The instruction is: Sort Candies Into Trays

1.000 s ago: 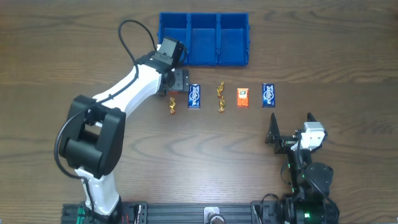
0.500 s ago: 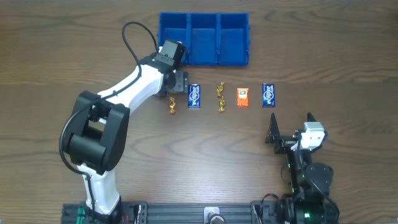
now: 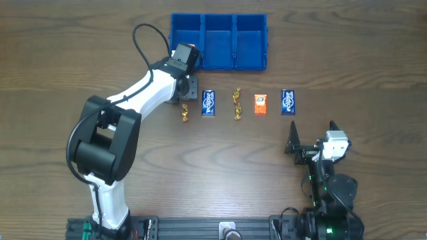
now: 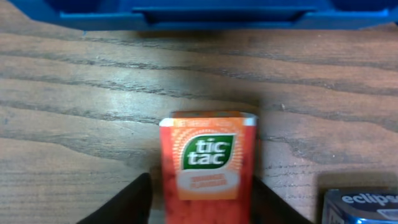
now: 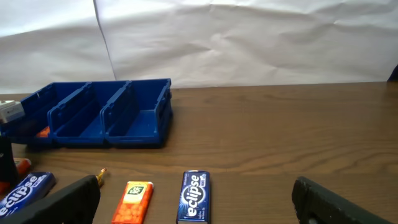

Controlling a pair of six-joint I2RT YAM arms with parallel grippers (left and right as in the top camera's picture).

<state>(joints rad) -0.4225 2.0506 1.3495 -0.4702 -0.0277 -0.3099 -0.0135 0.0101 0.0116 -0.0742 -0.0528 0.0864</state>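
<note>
Orange mint box: a small hard plastic case. We judge it light and stiff, with smooth faces that can slip. It needs only a moderate squeeze.
Where to hold: across the two long narrow sides, near the middle, as the fingers sit now. We think a hold near one end could let it swing.
Left gripper: closing on the box, one finger at each side. The box still rests on the table.
Place: in the top view the box and gripper are at 7 o'clock from the blue tray, just beside the front corner of its left compartment.
Right gripper: fingers wide apart, holding nothing, at 4 o'clock well above the table, apart from the candies.
Row on the table: at 6 o'clock from the tray lie a gold candy, a blue pack, two gold candies, a second orange box and another blue pack.
Change: compared with one second ago, the elbow of the left arm is shifted a little toward 12 o'clock and the wrist is slightly lower. The row and the right arm are as they were.
</note>
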